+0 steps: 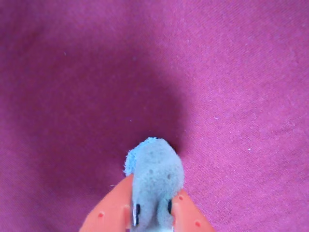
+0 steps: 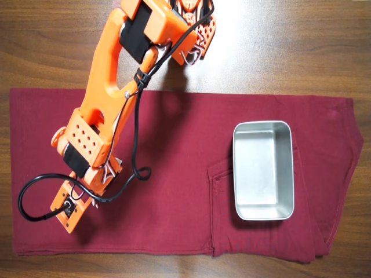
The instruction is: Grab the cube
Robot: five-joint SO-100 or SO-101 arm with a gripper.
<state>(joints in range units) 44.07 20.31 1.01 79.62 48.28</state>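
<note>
Judging from the wrist view, the grab looks essentially made: the cube (image 1: 157, 171), a small grey-blue foam-like block with a rough face, sits pinched between the two orange fingers (image 1: 108, 210) of the pincer (image 1: 153, 212), which has closed narrowly on its sides. Whether the block is lifted clear of the maroon cloth (image 1: 231, 72) or resting on it cannot be told; a dark shadow lies on the cloth just beyond it. What seems left, if anything, is raising it and keeping the hold firm. In the overhead view the orange arm (image 2: 107, 87) reaches from its base at the top edge of the wooden surface (image 2: 290, 46) down and to the left over the cloth, with its wrist and camera cable (image 2: 35, 197) near the lower left; the cube itself is hidden beneath the arm there. The metal tray (image 2: 236, 174) stands empty, well apart to the right.
</note>
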